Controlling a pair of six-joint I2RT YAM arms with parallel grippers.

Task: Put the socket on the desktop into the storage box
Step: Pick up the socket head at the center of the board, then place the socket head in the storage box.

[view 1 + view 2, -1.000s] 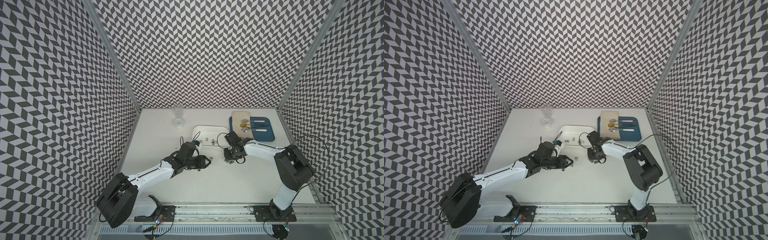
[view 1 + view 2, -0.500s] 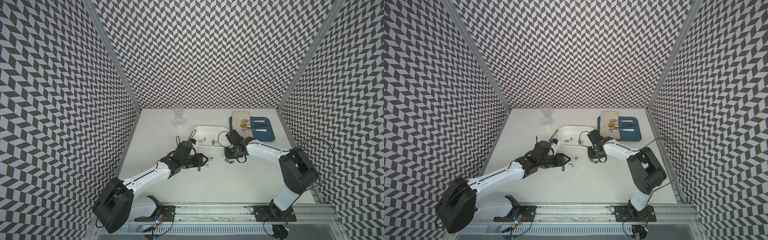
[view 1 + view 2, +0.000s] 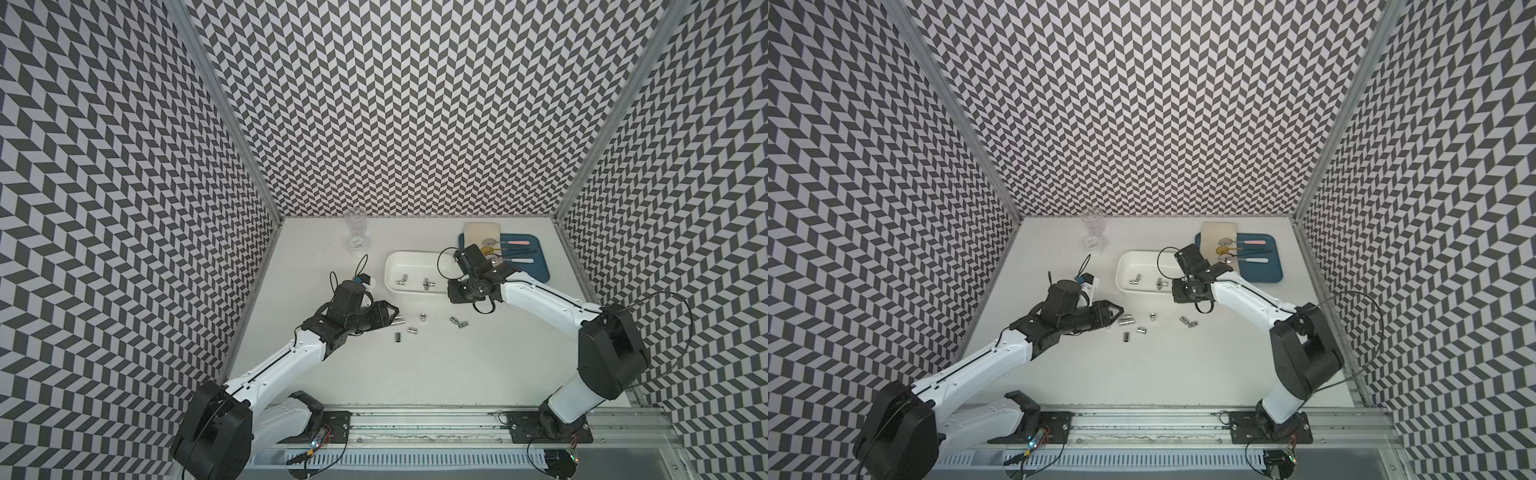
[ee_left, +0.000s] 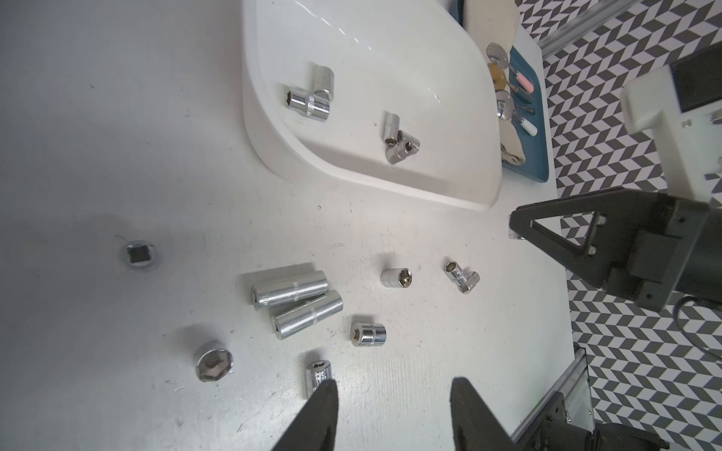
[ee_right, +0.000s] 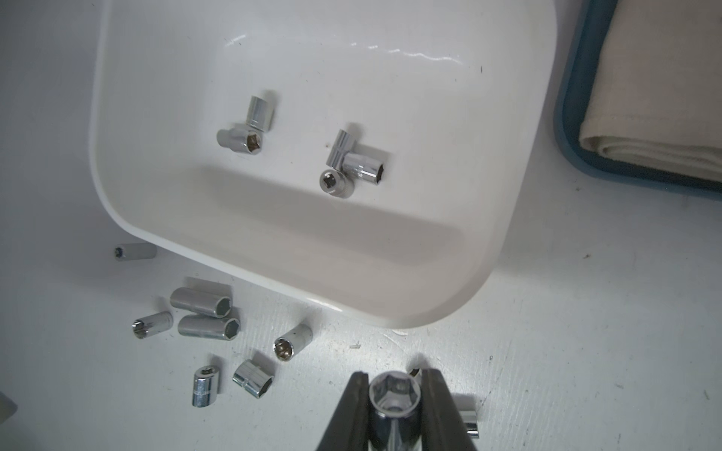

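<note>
Overall, table [image 3: 415,374]: white desktop inside chevron-patterned walls [image 3: 395,104]; both arms are mounted at its near edge.
Left arm [image 3: 282,365]: white links with black joints, reaching toward the middle of the table.
Right arm [image 3: 540,299]: same build, reaching to the near right corner of the box.
Tray [image 3: 536,270]: blue and flat, at the far right, just beside the box's right end with a strip of table between them.
Box [image 3: 415,264]: white, shallow, with rounded corners; it sits mid-table, beyond the loose sockets.
Cloth [image 3: 480,230]: beige and folded, on the tray's left part.
Cup [image 3: 355,232]: clear glass, upright near the back wall, left of the box and apart from it.
Spoons [image 3: 515,251]: three, side by side on the tray, bowls toward the cloth.
Left gripper [image 4: 390,386]: well above the table at the left end of the loose sockets; jaws partly apart with nothing between them.
Right gripper [image 5: 394,377]: over the table just outside the box's near right corner; jaws closed on the held socket.
Loose sockets [image 4: 297,300]: chrome, nine in the left wrist view, scattered on the table in front of the box; two long ones lie side by side, touching.
Boxed sockets [image 5: 351,164]: five on the box floor, as a touching pair and a cluster of three.
Held socket [image 5: 394,414]: chrome, hex opening toward the wrist camera, pinched between both fingers.
</note>
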